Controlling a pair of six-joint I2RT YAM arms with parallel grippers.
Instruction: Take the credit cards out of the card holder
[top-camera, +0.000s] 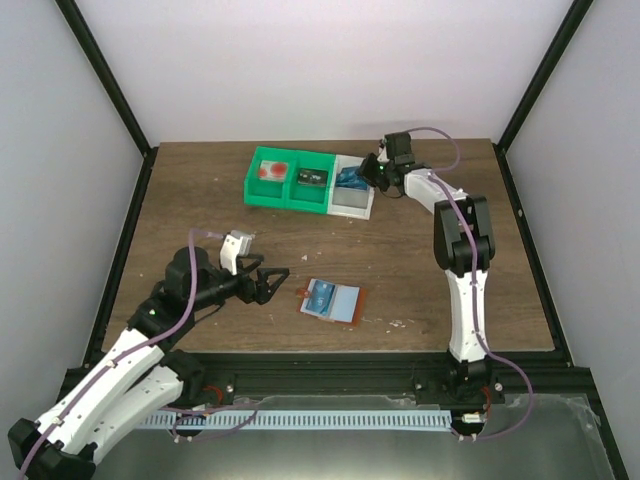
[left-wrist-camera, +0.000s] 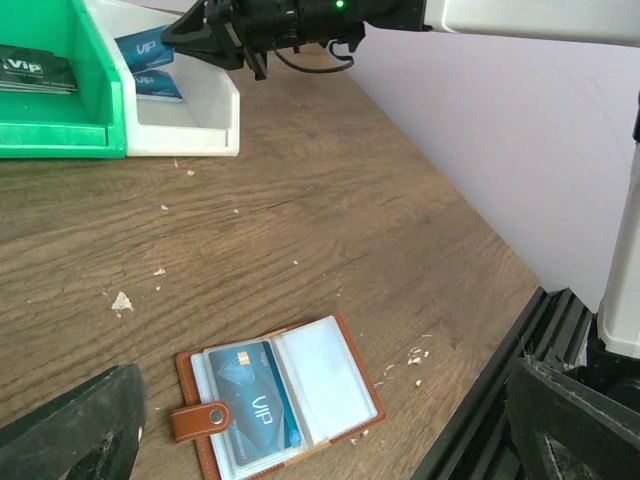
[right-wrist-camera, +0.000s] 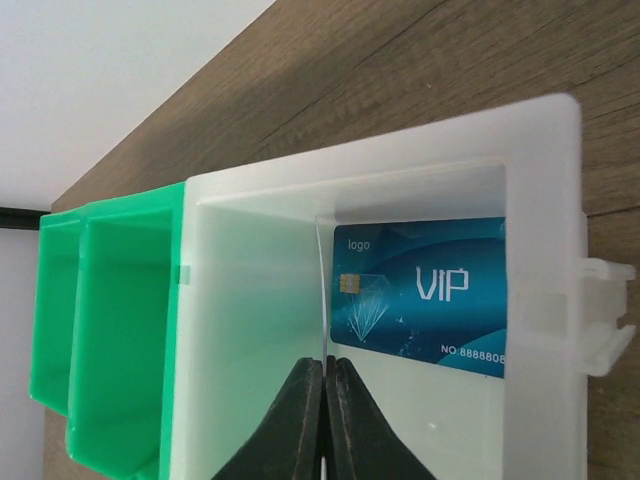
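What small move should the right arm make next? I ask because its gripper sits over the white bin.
Probably open the right gripper and let go. Its jaws are shut on what looks like a thin card seen edge-on, hanging inside the white bin, where a blue VIP card already lies flat. Releasing here should drop it beside that one.

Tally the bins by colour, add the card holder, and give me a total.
Green bins: 2
White bin: 1
Card holder: 1
Total: 4
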